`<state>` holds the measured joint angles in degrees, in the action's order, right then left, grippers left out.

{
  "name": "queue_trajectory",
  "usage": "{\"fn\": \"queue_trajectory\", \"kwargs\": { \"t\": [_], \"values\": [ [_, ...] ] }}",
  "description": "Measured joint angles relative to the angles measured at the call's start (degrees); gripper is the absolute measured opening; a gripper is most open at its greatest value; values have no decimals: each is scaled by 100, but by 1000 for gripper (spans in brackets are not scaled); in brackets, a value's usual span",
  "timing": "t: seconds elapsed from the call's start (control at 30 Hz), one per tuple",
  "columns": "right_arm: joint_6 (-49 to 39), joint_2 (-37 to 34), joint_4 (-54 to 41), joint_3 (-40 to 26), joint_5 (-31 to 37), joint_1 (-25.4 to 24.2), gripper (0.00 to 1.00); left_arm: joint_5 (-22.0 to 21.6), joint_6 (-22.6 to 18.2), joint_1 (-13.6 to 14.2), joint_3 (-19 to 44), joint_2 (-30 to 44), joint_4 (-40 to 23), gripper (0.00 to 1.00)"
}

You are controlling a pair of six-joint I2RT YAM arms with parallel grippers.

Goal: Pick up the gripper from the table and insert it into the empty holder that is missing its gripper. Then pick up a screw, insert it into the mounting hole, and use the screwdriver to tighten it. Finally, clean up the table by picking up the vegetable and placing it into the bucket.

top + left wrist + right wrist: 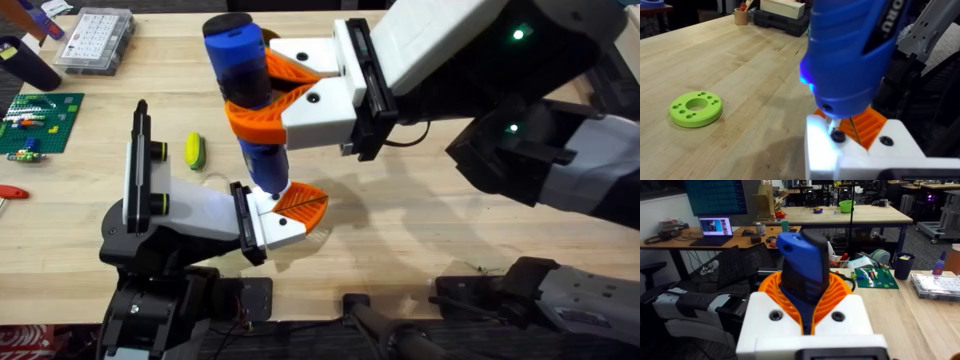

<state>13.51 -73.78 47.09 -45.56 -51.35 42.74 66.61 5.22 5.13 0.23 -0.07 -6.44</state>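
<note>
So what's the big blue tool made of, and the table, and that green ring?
The screwdriver looks like smooth, slightly glossy blue plastic; light glints off its body. The table looks like pale wood, with grain lines and plank seams. The green ring seems matte plastic, perhaps 3D-printed, though that's unsure.

— What are the surfaces like in front of you?
— Your table [420,225] is pale wood, smooth and matt with visible grain. The screwdriver [243,75] looks like glossy blue plastic with a matt black band.
— And the smaller parts?
— The gripper [300,205] is orange ribbed plastic on a smooth white plastic block. The holder [195,210] is matt white plastic with a black plate. The green ring [695,108] looks like matt plastic.
</note>
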Motion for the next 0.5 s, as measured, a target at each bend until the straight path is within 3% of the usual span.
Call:
{"fn": "queue_trajectory", "kwargs": {
  "t": [0.5],
  "values": [
    [-2,-6,-74,0,52,-6,69,24,24,-2,4,6,-17,12]
  ]
}}
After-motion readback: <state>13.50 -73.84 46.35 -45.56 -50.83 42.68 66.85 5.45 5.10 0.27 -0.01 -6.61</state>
